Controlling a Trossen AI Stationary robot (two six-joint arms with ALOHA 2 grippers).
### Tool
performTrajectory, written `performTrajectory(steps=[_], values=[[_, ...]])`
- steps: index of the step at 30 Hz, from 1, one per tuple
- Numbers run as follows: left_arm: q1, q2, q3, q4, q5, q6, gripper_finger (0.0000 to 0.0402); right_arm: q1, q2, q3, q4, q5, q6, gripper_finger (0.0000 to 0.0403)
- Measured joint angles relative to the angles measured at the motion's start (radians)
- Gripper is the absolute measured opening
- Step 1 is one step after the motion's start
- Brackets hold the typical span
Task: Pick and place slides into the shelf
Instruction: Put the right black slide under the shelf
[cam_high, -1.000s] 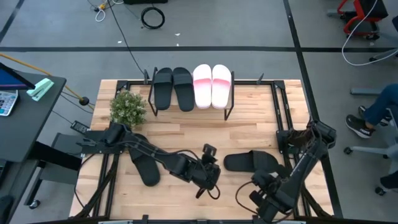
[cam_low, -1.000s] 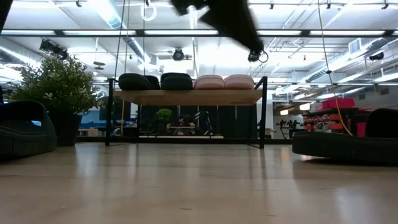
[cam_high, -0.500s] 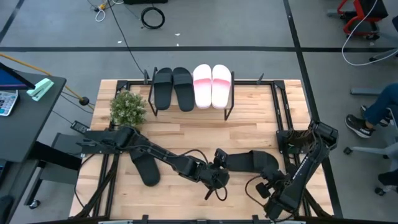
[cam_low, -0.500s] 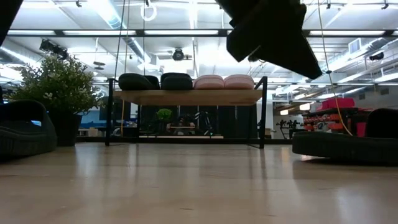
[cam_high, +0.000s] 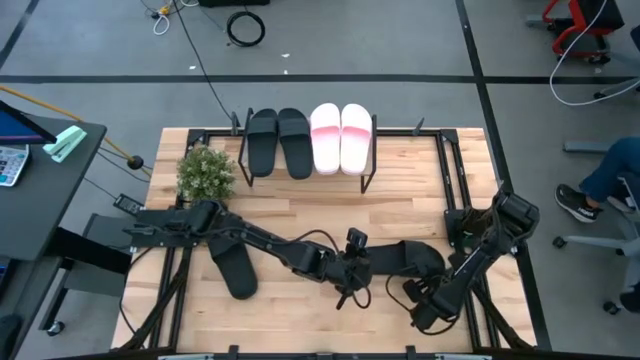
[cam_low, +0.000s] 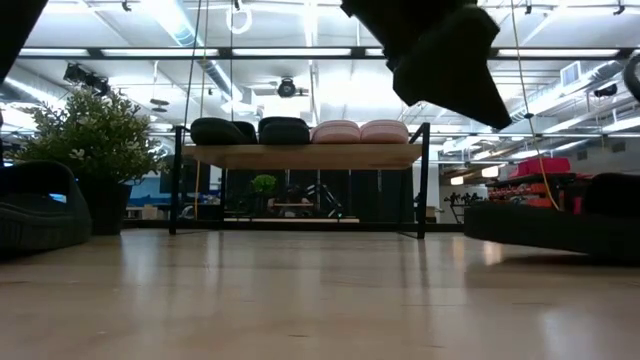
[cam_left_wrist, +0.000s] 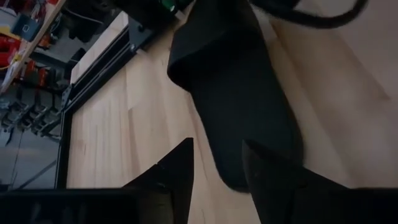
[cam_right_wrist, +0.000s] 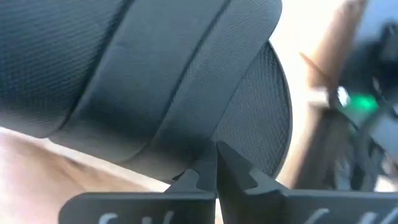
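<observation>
The left hand (cam_high: 350, 272), fingers apart, lines up at the black slide (cam_high: 405, 258) to grab it. The right hand (cam_high: 428, 297), pinched shut, moves down toward that slide. The shelf (cam_high: 308, 170) stands well beyond it.

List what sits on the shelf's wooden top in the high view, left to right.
Matte black slide → second matte black slide → pale pink-and-white slide → second pink-and-white slide.

I see a matte black foam-like slide (cam_left_wrist: 239, 93) with finely textured strap (cam_right_wrist: 143, 81) on the pale, smooth wooden plank bench (cam_high: 300, 215); beyond, the small shelf (cam_low: 300, 155) pairs light wood with thin black metal legs.
</observation>
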Motion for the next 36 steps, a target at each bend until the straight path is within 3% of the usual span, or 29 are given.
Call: performTrajectory(steps=[5,11,14,21,26,32,36], values=[[0.026,0.0,0.0,-0.021,0.0,-0.001,0.0148,-0.032,-0.002,0.006,0.04,0.145,-0.06,0.0005],[0.053,0.0,0.0,-0.032,0.0,-0.001,0.0143,-0.066,-0.038,0.007,0.104,0.396,-0.142,0.0003],[0.062,0.0,0.0,-0.065,0.0,-0.001,0.0138,-0.096,-0.061,0.007,0.108,0.453,-0.199,0.0005],[0.063,0.0,0.0,-0.152,0.0,-0.001,0.0136,-0.159,-0.139,0.007,0.102,0.481,-0.295,0.0006],[0.062,0.007,0.0,-0.118,0.01,0.003,0.0139,-0.186,-0.189,0.007,0.101,0.523,-0.308,0.0005],[0.066,0.027,-0.001,-0.106,0.05,-0.006,0.0131,-0.203,-0.211,0.007,0.099,0.402,-0.286,0.0004],[0.066,0.033,0.0,-0.091,0.05,-0.008,0.0128,-0.203,-0.208,0.007,0.113,0.381,-0.267,0.0004]])
